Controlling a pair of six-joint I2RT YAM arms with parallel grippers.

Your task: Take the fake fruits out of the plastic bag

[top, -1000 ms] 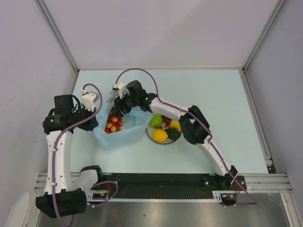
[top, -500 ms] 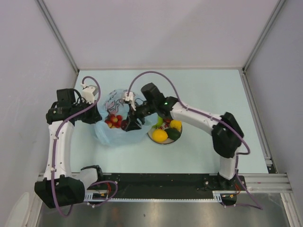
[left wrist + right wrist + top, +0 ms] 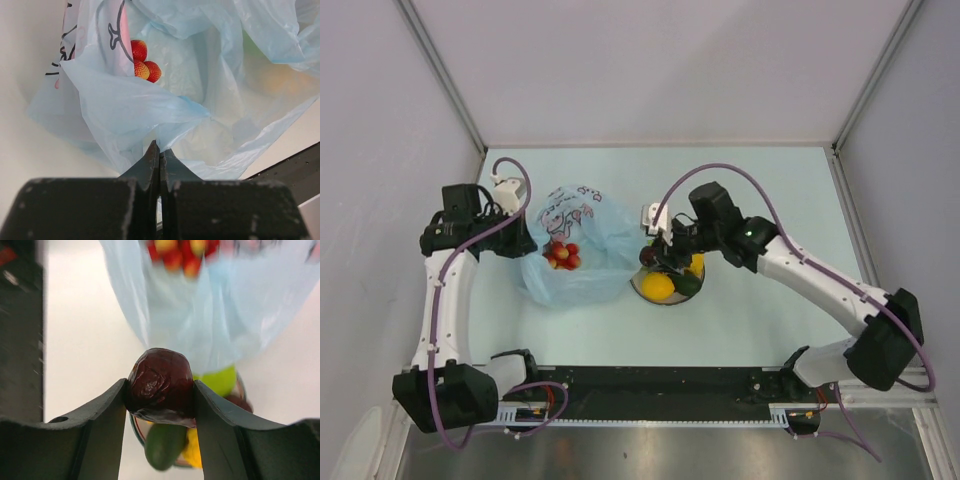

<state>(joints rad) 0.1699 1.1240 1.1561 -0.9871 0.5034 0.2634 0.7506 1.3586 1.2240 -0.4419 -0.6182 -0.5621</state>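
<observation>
The light-blue plastic bag (image 3: 582, 262) lies left of centre with a cluster of red berries (image 3: 561, 255) in its mouth. My left gripper (image 3: 525, 246) is shut on the bag's left edge; the left wrist view shows its jaws pinching the plastic (image 3: 165, 131), with the berries (image 3: 142, 62) beyond. My right gripper (image 3: 656, 256) is shut on a dark red wrinkled fruit (image 3: 160, 377) and holds it high above the plate (image 3: 665, 302). On the plate lie a yellow fruit (image 3: 658, 287), a dark green one (image 3: 165, 445) and a green apple (image 3: 220, 381).
The plate's rim (image 3: 133, 424) sits right beside the bag's right edge (image 3: 215, 315). The black base rail (image 3: 660, 385) runs along the near edge. Grey walls enclose the pale table (image 3: 770, 190) on three sides.
My right gripper has drawn back from the bag's mouth to the right, carrying the dark red fruit to above the plate. The left gripper has kept its hold on the bag.
</observation>
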